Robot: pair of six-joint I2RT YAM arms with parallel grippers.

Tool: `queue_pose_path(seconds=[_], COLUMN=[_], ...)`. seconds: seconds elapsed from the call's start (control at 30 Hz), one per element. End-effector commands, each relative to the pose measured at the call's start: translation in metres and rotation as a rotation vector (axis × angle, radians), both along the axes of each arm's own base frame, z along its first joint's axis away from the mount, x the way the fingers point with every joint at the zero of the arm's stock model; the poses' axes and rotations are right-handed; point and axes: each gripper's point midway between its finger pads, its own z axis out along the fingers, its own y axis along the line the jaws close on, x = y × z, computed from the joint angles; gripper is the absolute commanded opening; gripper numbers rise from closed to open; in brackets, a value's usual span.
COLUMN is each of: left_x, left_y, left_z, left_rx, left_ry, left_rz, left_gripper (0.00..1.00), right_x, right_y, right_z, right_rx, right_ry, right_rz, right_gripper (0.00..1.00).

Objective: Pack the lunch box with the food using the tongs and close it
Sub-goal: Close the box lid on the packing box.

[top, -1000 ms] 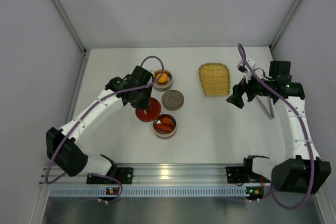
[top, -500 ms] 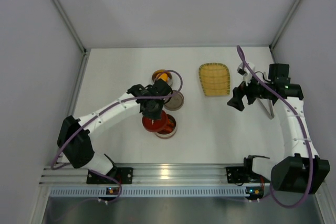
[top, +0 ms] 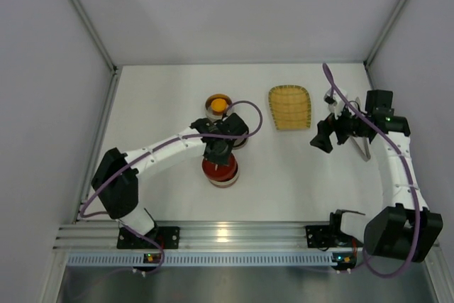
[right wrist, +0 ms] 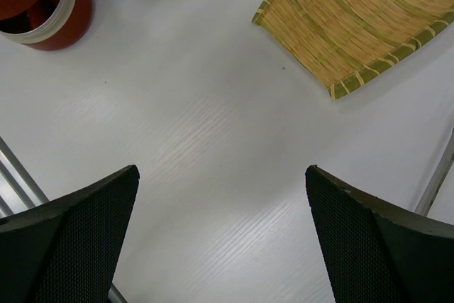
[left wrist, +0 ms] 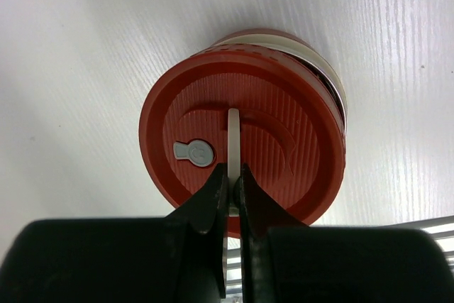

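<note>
Jaws of left gripper (left wrist: 233,170) clamp red lid (left wrist: 284,154), mostly hiding tin (left wrist: 332,81).

You see the red ribbed lid (left wrist: 269,154) off-centre over the red tin (left wrist: 320,63), whose cream rim shows at one side. The orange piece (top: 218,105) lies in a separate open tin (top: 208,102). The silver tongs (top: 365,150) lie far right.

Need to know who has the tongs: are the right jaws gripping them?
No, the right gripper has its jaws wide apart with nothing between them, the tongs lying beside.
</note>
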Motion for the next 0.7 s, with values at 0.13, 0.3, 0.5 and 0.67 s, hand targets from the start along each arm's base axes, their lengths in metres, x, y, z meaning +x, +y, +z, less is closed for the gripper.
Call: queue_pose_path(seconds=[0.13, 0.3, 0.5, 0.67], left_x=[0.012, 0.010, 0.009, 0.005], left_y=[-0.021, -0.031, -0.034, -0.025], left_z=[0.007, 0.008, 0.001, -0.008], left_rx=[-0.028, -0.012, 0.010, 0.036], left_ry=[-0.065, -0.086, -0.081, -0.076], left_rz=[0.011, -0.021, -0.028, -0.024], left_gripper=[0.00, 0.00, 0.00, 0.00], right_x=[0.010, 0.012, 0.009, 0.007], right_y=[-0.011, -0.020, -0.026, -0.032], right_z=[0.001, -0.001, -0.005, -0.007], right_rx=[0.036, 0.054, 0.056, 0.061], right_ry=[-0.039, -0.036, -0.030, -0.024], right_rz=[-0.018, -0.042, -0.049, -0.055], right_gripper=[0.99, 0.99, 1.00, 0.99])
